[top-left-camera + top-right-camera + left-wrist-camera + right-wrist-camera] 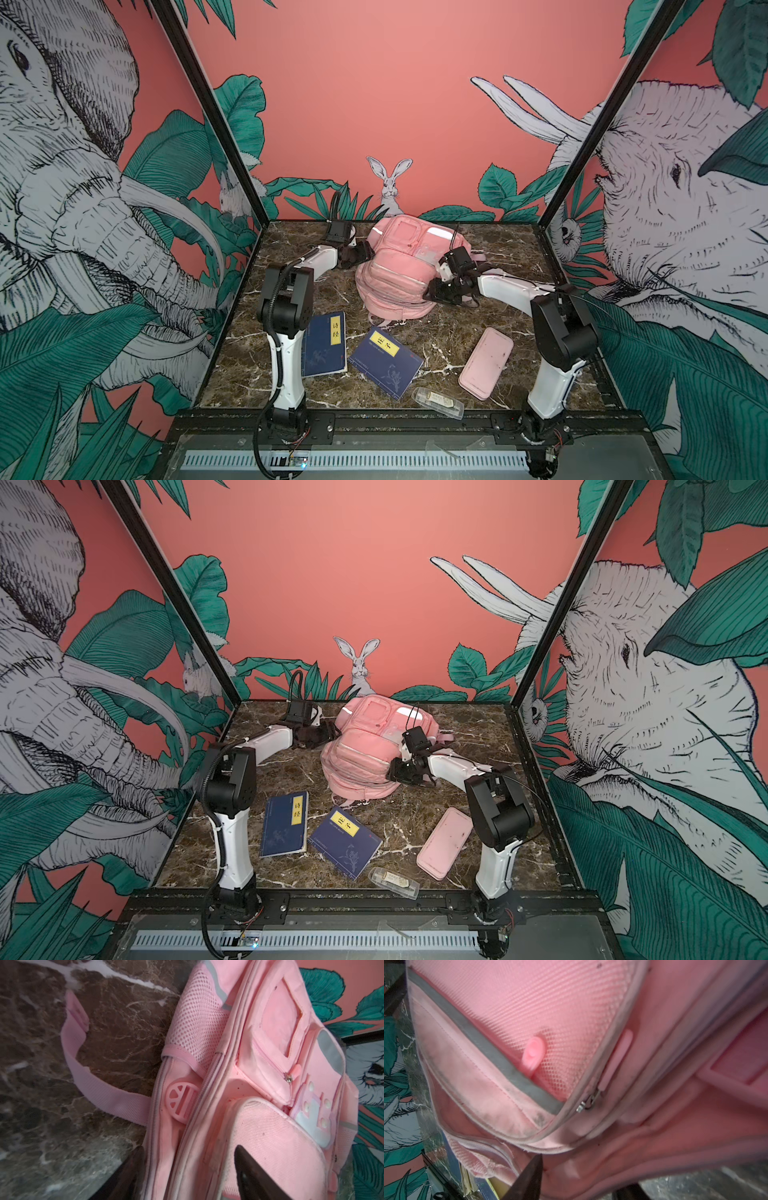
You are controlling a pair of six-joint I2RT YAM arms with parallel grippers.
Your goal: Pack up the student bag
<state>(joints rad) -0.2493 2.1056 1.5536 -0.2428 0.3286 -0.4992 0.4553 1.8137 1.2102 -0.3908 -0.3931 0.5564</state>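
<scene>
Here, the student bag point(399, 266) lies face up at the back middle of the table point(449, 340). Its long axis runs from the far wall toward the front, top loop nearest the books point(386, 365). The arms flank it — the left fingers point(247, 1165) at its left side, spread apart with the side seam between them. The right fingers point(529, 1178) sit low on its right side, likewise released and pinching nothing (as far as the wrist view shows). A zip slider point(588, 1103) lies just ahead of the right fingers, so the right arm looks nearer for opening.
</scene>
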